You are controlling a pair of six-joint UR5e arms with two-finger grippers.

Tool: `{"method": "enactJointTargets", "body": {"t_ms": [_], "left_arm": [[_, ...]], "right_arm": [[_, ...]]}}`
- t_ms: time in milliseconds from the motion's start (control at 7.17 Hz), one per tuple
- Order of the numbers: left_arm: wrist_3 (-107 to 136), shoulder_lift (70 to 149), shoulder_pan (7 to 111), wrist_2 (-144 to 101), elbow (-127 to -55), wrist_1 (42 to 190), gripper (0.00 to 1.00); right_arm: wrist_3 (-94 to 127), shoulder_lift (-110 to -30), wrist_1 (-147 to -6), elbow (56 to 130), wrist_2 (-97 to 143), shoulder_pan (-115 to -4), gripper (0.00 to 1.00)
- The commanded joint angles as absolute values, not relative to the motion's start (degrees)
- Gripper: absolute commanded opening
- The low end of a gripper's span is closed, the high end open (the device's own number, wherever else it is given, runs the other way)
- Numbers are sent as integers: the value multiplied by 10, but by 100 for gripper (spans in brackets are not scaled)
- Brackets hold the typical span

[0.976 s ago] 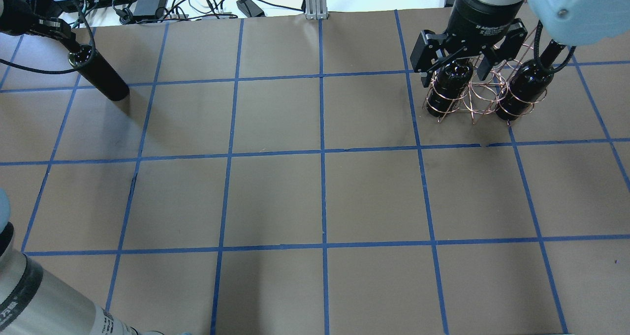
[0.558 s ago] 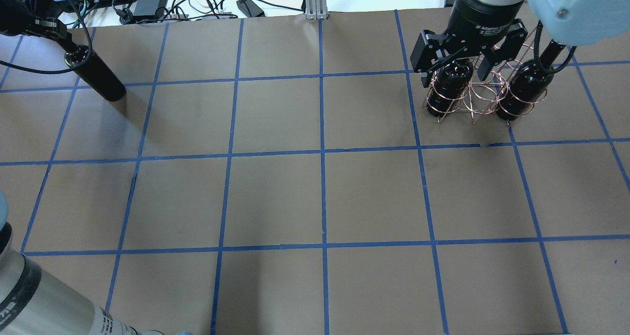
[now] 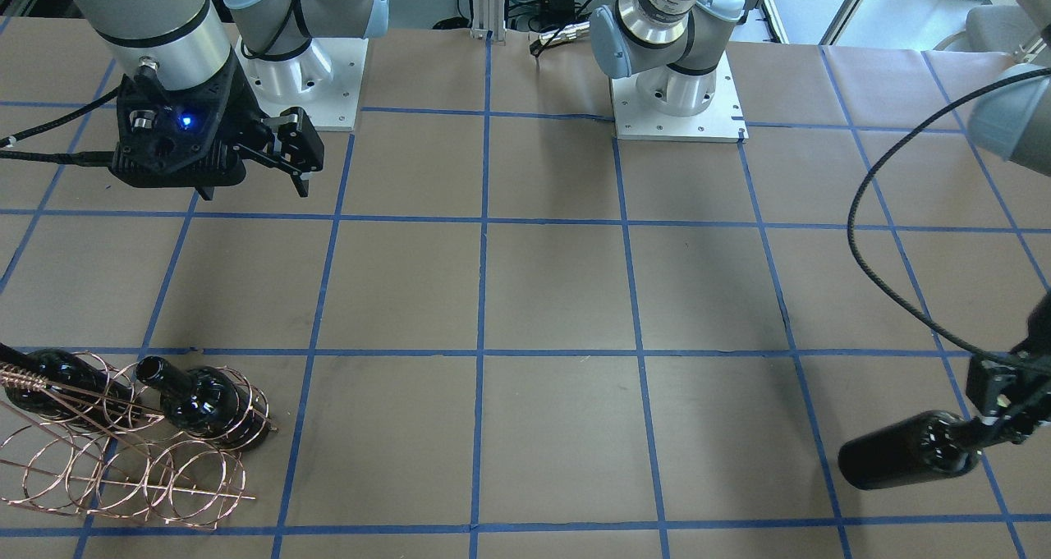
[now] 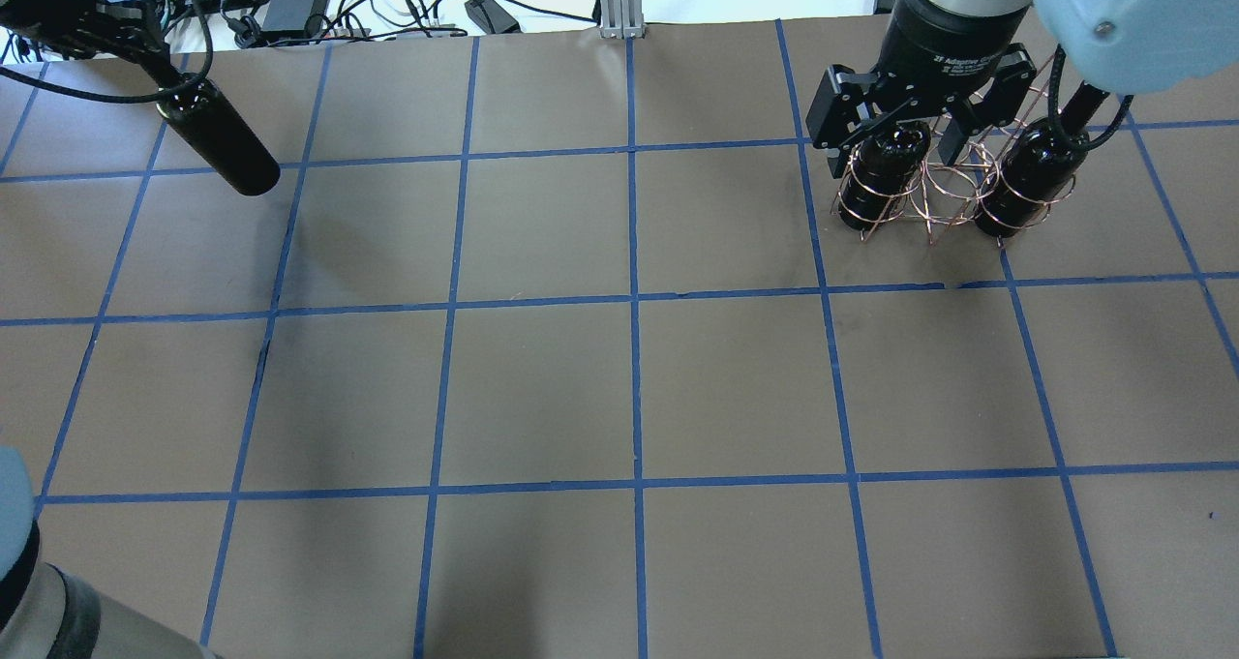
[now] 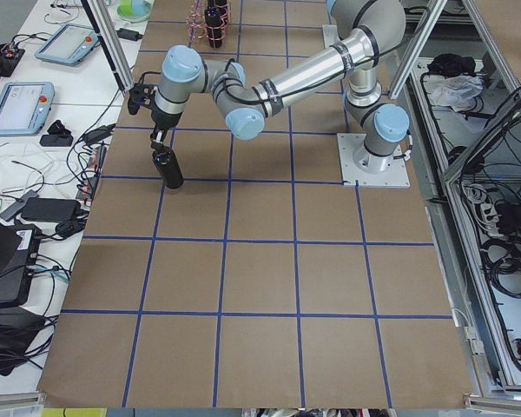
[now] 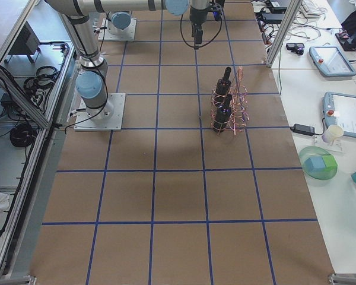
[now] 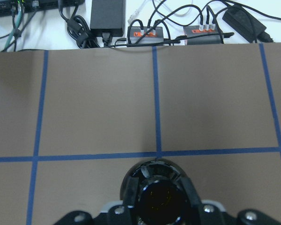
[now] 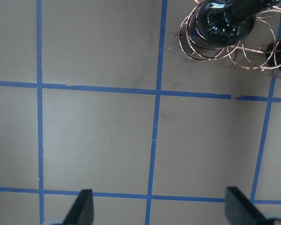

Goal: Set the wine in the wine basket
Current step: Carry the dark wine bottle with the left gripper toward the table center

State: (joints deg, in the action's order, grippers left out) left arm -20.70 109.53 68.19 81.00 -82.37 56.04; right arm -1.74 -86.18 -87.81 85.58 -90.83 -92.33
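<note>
Left gripper [image 3: 992, 429], clamped on the wine bottle [image 4: 221, 146] by its neck, is swinging it toward the far-off wine basket [image 4: 953, 194]; right gripper [image 4: 892, 141] is hovering there, spread empty.

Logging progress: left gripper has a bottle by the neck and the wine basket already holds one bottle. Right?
No: the wine basket holds two bottles, one bottle and a second bottle, as the overhead exterior view shows. The left gripper does have a third bottle by the neck.
</note>
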Motion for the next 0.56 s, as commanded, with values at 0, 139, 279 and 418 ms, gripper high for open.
{"method": "enactJointTargets", "body": {"t_ms": [0, 139, 279, 418], "left_arm": [[-59, 1043, 795, 889, -889, 566, 13], [-1, 1027, 835, 895, -900, 567, 13], [47, 1011, 871, 908, -905, 572, 13], [101, 996, 915, 936, -913, 572, 12]], "right_arm": [[-18, -863, -882, 864, -909, -924, 100], [-18, -862, -882, 864, -904, -924, 100], [-18, -862, -881, 864, -906, -924, 100], [-18, -861, -882, 867, -906, -924, 100]]}}
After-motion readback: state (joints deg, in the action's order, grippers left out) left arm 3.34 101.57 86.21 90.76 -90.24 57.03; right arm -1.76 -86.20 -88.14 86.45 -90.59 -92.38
